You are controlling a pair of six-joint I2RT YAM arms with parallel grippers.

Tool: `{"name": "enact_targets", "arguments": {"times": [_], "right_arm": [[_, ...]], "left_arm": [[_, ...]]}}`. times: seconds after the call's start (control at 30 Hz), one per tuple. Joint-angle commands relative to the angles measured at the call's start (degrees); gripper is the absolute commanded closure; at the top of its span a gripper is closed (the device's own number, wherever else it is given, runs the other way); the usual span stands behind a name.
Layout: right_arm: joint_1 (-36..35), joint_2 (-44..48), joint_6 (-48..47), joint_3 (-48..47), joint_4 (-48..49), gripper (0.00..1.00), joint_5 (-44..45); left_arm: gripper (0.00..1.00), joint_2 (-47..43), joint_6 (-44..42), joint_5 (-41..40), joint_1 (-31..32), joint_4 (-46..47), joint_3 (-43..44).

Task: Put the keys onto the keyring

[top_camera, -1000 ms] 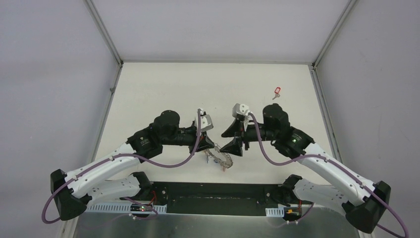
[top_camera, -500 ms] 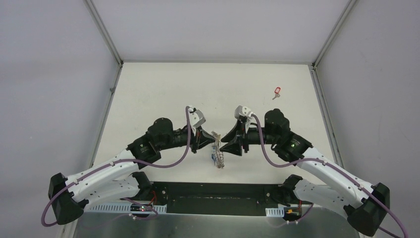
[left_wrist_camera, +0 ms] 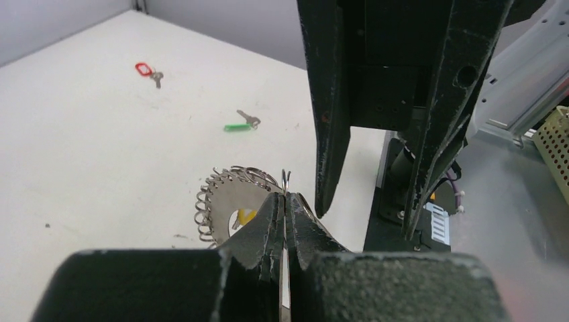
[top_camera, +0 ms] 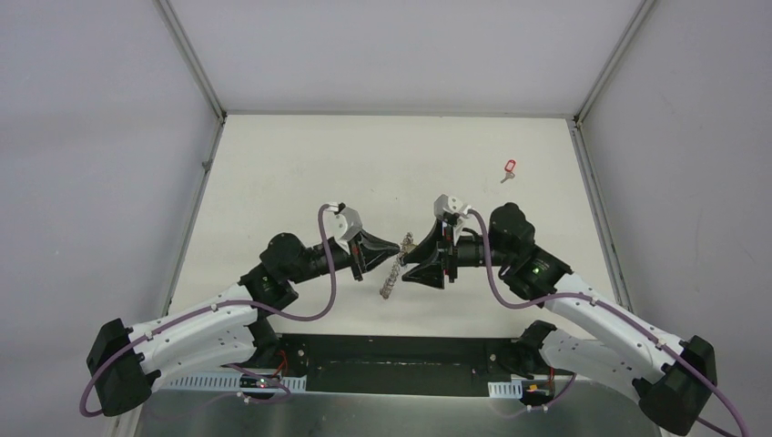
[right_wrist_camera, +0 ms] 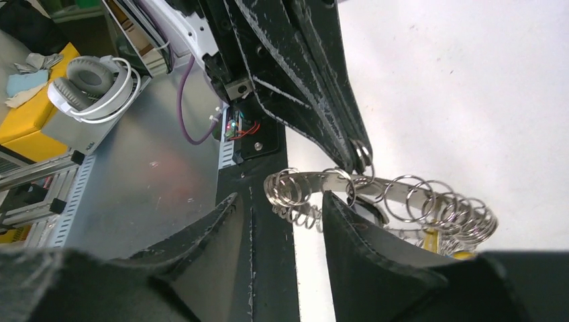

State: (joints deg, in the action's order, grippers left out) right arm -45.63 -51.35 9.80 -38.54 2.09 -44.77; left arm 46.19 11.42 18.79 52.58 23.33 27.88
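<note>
My left gripper [top_camera: 398, 248] is shut on one small split ring at the edge of the keyring [top_camera: 391, 271] and holds it edge-up above the table. In the left wrist view the gripper [left_wrist_camera: 286, 196] pinches that ring, and the keyring [left_wrist_camera: 221, 194] shows a yellow tag [left_wrist_camera: 246, 216] at its middle. My right gripper [top_camera: 411, 258] is open and faces the left one, its tips close to the keyring. In the right wrist view the gripper [right_wrist_camera: 280, 200] is open with the keyring [right_wrist_camera: 402, 194] just beyond its tips. A red key [top_camera: 509, 168] lies far right. A green key [left_wrist_camera: 238, 125] lies on the table.
The red key also shows in the left wrist view [left_wrist_camera: 144, 69], beyond the green one. The black base plate [top_camera: 391, 360] runs along the table's near edge. Headphones [right_wrist_camera: 90, 84] on a yellow box lie off the table. Grey walls close in the table.
My left gripper has raised the held keyring a little and moved it slightly away from the near edge. The ring now hangs between both grippers. The right gripper has shifted slightly.
</note>
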Motion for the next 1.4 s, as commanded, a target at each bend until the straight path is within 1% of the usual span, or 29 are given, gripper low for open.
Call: {"name": "enact_targets", "arguments": {"times": [0.0,0.17,0.33,0.47,0.53,0.63,0.83,1.07,1.23,1.37], "right_arm": [[0.03,3.95,-2.02,-0.66,3.98,0.5,1.55],[0.77,6.32,-6.11,-1.56,3.91,0.51,1.96],[0.81,6.79,-9.52,-3.16,4.06,0.54,-0.9],[0.8,7.41,-11.81,-3.55,4.02,0.6,-0.25],[0.79,8.13,-12.03,-3.36,4.46,0.6,0.67],[0.8,9.32,-11.71,-2.72,6.12,0.61,1.32],[0.8,10.86,-11.45,-1.23,9.99,0.69,3.07],[0.82,7.24,-11.46,-1.61,10.33,0.7,0.83],[0.83,4.92,-10.55,-1.39,12.38,0.71,-0.23],[0.8,4.39,-10.59,-1.26,12.87,0.76,-0.32]], "left_arm": [[1.0,-1.04,-2.54,4.91,0.54,16.87,-1.84],[1.0,-0.44,-5.22,9.53,0.57,23.07,-3.47],[1.0,0.1,-6.99,12.39,0.53,26.07,-3.75],[1.0,-0.06,-7.35,12.76,0.55,26.53,-3.8],[1.0,-0.2,-7.36,12.77,0.59,26.5,-3.87],[1.0,-0.36,-7.21,12.68,0.6,26.33,-3.81],[1.0,-0.44,-6.89,12.31,0.55,26.14,-3.71],[1.0,0.11,-6.25,13.45,0.54,26.35,-3.04],[1.0,0.18,-5.8,13.56,0.57,25.65,-2.83],[1.0,0.17,-5.36,13.63,0.54,25.62,-2.91]]}}
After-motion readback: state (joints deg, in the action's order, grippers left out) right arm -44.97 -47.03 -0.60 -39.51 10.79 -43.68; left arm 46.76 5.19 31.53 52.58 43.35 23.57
